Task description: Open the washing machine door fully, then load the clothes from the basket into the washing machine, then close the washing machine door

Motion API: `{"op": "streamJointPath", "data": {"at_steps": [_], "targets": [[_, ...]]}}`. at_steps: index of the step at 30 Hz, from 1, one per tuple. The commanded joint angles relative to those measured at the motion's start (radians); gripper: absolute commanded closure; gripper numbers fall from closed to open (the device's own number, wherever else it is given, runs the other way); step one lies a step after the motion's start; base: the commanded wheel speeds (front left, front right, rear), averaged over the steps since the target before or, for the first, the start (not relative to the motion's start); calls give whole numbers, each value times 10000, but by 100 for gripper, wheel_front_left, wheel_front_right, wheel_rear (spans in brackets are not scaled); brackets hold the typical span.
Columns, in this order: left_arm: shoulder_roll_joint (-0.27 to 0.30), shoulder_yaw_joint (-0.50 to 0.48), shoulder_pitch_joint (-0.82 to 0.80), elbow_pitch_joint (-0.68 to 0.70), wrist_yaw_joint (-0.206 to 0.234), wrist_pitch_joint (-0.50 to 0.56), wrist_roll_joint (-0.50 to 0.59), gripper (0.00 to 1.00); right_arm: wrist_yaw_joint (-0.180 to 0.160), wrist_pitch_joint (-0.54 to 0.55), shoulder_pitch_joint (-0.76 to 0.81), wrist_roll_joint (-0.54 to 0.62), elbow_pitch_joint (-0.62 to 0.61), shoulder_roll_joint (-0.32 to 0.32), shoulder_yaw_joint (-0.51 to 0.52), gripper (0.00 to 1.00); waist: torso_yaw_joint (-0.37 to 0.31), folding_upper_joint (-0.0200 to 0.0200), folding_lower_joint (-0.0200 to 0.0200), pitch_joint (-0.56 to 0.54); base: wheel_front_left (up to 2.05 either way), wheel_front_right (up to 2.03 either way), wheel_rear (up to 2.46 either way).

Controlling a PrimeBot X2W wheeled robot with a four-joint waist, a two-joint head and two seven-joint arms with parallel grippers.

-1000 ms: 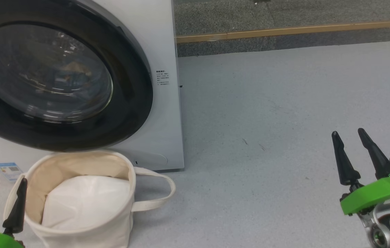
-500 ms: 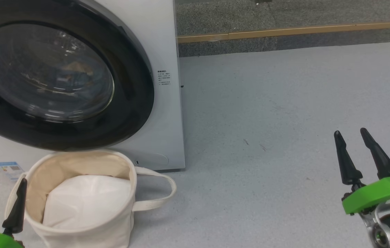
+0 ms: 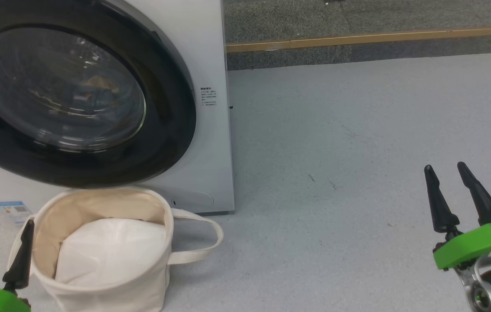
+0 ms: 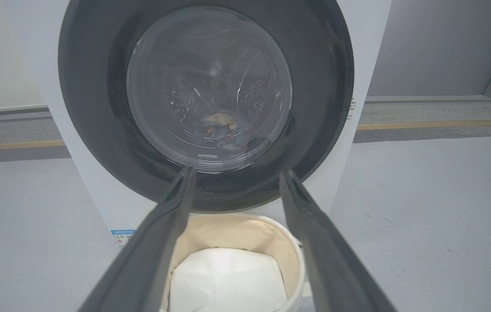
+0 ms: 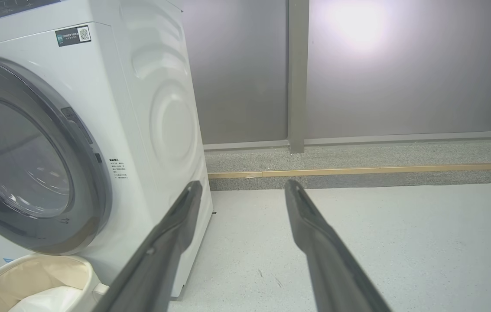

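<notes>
The white washing machine (image 3: 210, 52) fills the upper left of the head view. Its round washing machine door (image 3: 167, 130), black-rimmed with a glass bowl, lies flat against the front. A small blue and orange-brown patch that looks like the clothes (image 4: 221, 130) shows behind the glass. The cream basket (image 3: 119, 294) stands on the floor just below the door, holding a white liner (image 3: 111, 251). My left gripper (image 3: 12, 221) is open beside the basket's left rim, holding nothing. Far out over bare floor at the lower right, my right gripper (image 3: 444, 165) is open too.
Grey speckled floor (image 3: 336, 151) stretches to the right of the machine. A raised dark strip with a wooden edge (image 3: 358, 40) runs along the back, below a grey wall (image 5: 379, 86). One basket handle (image 3: 210, 242) loops out to the right.
The head view has drifted slightly, so everything sits a little further right. Door, basket and both grippers have kept their places.
</notes>
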State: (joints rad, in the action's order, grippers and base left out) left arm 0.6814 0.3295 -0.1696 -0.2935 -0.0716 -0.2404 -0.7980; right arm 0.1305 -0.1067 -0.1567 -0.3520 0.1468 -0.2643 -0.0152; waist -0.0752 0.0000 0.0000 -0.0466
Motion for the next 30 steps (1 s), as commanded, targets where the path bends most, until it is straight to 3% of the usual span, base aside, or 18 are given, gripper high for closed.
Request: {"op": "streamJointPath", "data": {"at_steps": [1,4,5,10,16,21,30], "targets": [[558,-453,-698,113,-38,-152,49,0,2,-77,-211,90,-297,-160,-110,0,9,0,0,5,0,0,0],[572,-428,-726,109,-71,-151,31,0,2,-85,-209,92,-285,-158,-101,0,34,0,0,9,0,0,0],[4,22,-6,-27,-61,0,0,100,0,-2,0,0,15,2,4,100,37,0,0,9,0,0,0],[-745,325,434,-414,-77,43,-39,100,0,30,358,-71,673,270,-108,100,49,0,0,13,0,0,0],[-1003,109,450,-367,-102,203,-437,100,0,147,363,-668,687,359,-27,100,83,0,23,15,0,0,0],[-1221,-72,458,-336,-122,336,-768,100,0,229,376,-1170,696,435,23,100,112,0,2,52,0,0,0],[-1613,-404,464,-275,-159,578,-1363,100,0,380,383,-2076,716,570,119,100,163,0,0,91,0,0,0]]}}
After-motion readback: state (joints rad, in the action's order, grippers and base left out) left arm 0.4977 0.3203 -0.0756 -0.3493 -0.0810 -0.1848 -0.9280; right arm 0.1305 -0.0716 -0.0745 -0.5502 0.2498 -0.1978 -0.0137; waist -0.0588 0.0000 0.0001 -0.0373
